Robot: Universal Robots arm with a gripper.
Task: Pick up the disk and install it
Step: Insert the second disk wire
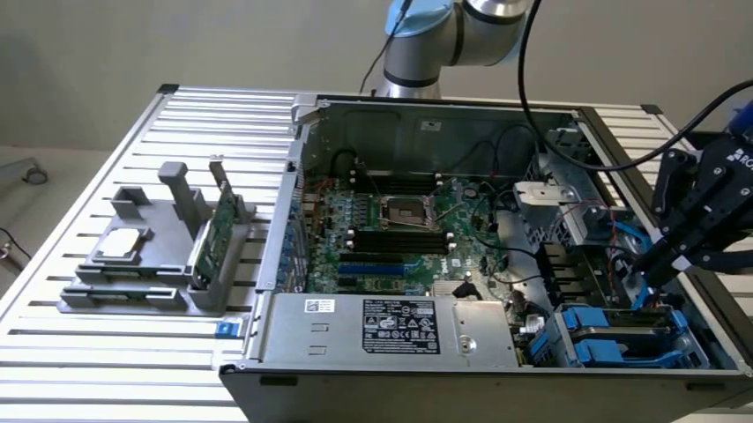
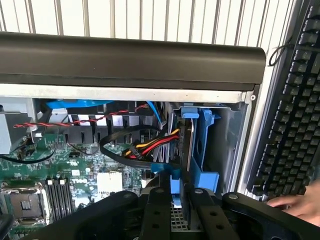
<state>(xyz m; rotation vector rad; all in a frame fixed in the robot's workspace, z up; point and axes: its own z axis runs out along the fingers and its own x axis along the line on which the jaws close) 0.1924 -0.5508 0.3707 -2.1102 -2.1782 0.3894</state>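
The disk [image 2: 189,142] stands on edge in its blue plastic carrier [image 2: 205,150], down in the drive bay at the corner of the open computer case [image 1: 309,176]. My gripper [image 2: 177,200] is right over it, the two black fingers [image 2: 156,212] pressed close on either side of the carrier's near end. In the exterior view my gripper [image 1: 654,269] reaches into the bay area on the right side of the case, just above blue carrier parts [image 1: 644,301]. Most of the disk's flat face is hidden by the bay and the carrier.
Red, yellow and black cables [image 2: 150,146] loop beside the bay. The motherboard [image 1: 394,233] and power supply [image 1: 389,328] lie inside the case. A grey fixture [image 1: 159,269] holds a green card [image 1: 212,238] and a chip [image 1: 123,247]. A keyboard [image 2: 287,120] and a hand [image 2: 296,202] are beside the case.
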